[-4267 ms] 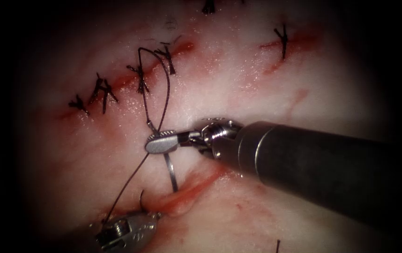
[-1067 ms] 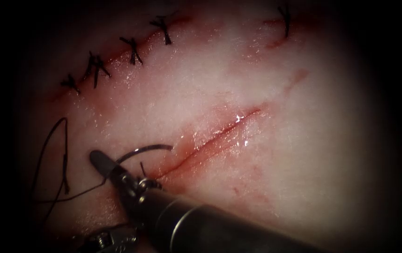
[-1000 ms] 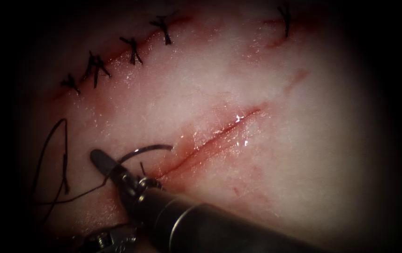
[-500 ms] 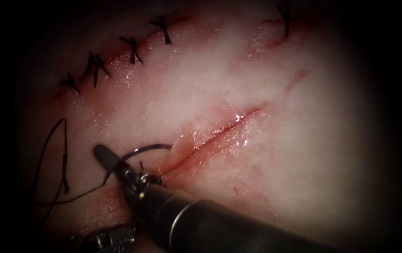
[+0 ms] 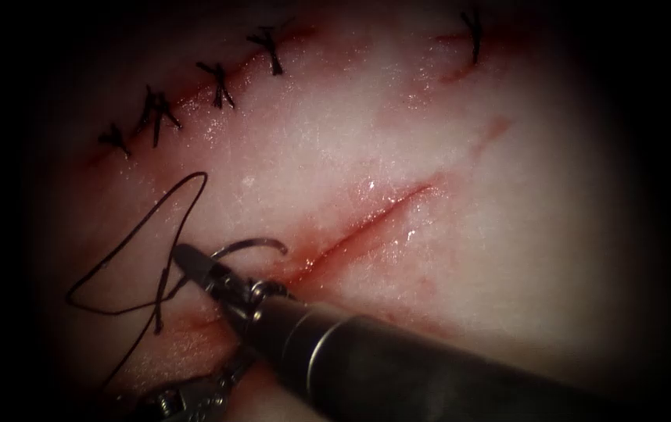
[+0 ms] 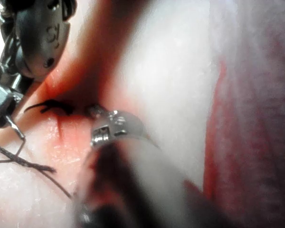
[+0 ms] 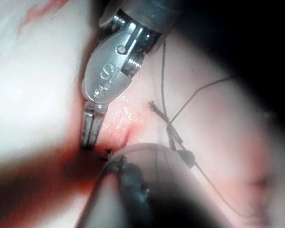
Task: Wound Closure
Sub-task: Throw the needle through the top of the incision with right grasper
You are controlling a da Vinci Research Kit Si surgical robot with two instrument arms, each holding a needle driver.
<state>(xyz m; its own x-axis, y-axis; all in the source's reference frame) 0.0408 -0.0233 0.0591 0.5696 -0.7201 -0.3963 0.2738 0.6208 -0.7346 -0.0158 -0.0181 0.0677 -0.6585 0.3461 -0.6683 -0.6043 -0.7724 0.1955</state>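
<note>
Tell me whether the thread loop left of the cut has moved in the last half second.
Yes. The thread loop's top now lies farther right, toward the cut in the tissue.

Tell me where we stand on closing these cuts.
Done: the upper cut carries a row of stitches. In hand: the right tool grips the needle near its tail, tip by the left end of the lower cut, entry into tissue unclear; thread trails loose on the left. What the left tool holds is unclear. Left: the lower cut lies open but for a knotted stitch at its left end.
</note>
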